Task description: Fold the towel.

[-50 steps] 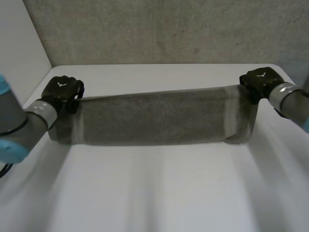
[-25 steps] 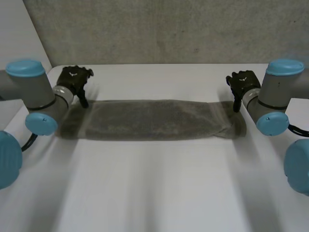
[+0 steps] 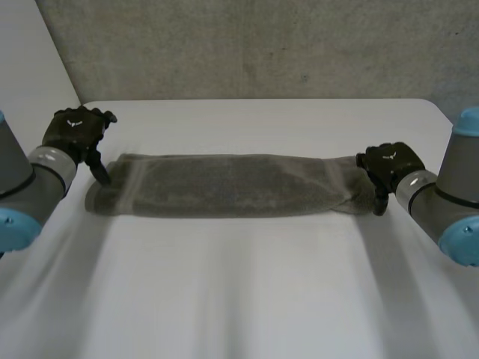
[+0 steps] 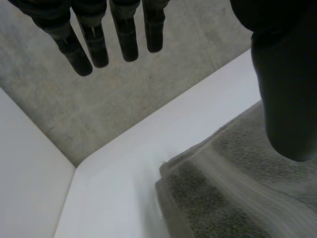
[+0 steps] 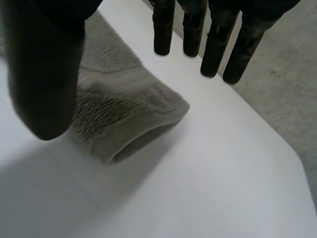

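While the folded towel (image 3: 232, 185) lies along the desk (image 3: 247, 299), left hand (image 3: 75, 133) and right hand (image 3: 388, 163) hover at its ends, fingers (image 4: 124, 34) straight and empty, likely poised for another fold.

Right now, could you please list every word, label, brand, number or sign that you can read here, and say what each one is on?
No words or numbers can be read.
Left hand: a small white mark on its back, too small to read.
Right hand: a similar small white mark on its back, also too small to read.
Towel: plain grey with paler stripes near its ends, with no tag or print visible.
Table: plain white, with no print.
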Available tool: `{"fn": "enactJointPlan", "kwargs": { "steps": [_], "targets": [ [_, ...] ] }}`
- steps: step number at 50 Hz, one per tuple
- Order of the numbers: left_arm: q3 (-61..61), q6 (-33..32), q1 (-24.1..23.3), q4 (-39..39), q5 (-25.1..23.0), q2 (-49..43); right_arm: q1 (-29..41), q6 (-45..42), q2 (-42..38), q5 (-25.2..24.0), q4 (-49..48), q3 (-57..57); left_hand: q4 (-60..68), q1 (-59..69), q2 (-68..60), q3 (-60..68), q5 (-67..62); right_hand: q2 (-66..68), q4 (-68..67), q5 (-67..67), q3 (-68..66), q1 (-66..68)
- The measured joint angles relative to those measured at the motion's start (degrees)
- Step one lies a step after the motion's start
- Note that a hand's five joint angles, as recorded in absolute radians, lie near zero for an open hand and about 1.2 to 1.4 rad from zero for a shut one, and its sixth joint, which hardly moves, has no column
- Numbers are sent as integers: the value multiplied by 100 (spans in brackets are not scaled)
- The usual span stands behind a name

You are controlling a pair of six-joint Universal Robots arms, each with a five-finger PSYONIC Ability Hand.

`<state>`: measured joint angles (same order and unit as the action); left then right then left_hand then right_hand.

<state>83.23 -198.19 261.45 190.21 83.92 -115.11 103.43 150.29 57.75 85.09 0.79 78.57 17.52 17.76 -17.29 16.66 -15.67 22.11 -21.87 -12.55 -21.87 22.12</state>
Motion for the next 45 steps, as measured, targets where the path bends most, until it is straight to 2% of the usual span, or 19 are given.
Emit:
{"fn": "enactJointPlan", "kwargs": {
  "steps": [9,14,22,28,32,36,42,45],
  "targets": [
    [877,-38,-77,793,-177,359,-136,2,-623,0,-335,-171,-1,-1,0,-6,0,2636,-2543,-2497,-2621,2602],
    [960,-35,-127,866,-180,367,-231,9,-868,35,-440,-405,-1,-1,0,-6,0,5125,-5275,-5178,-5246,5233],
    [923,-27,-181,848,-161,351,-576,-1,-804,53,-430,-412,1,-2,0,-6,0,5145,-5484,-5310,-5430,5271],
    [935,-19,-190,829,-152,359,-1109,-137,-498,14,-335,-317,0,-2,0,-6,0,5145,-5484,-5308,-5430,5271],
    [994,-14,-191,813,-150,401,-1633,-480,-258,-31,-232,-394,1,-2,0,-6,0,5145,-5484,-5310,-5430,5275],
    [1059,-15,-192,810,-158,481,-1800,-860,-128,-52,-140,-685,1,-2,0,-6,0,5145,-5484,-5308,-5430,5278],
    [1064,-15,-201,823,-163,575,-1072,-1061,-29,-68,-66,-1398,-1,-3,0,-6,7,5145,-5484,-5308,-5430,5282],
    [1006,-6,-214,832,-154,599,-175,-1059,-106,-78,-81,-1869,0,-3,0,-6,7,5210,-5484,-5308,-5430,5283]
  ]
}}
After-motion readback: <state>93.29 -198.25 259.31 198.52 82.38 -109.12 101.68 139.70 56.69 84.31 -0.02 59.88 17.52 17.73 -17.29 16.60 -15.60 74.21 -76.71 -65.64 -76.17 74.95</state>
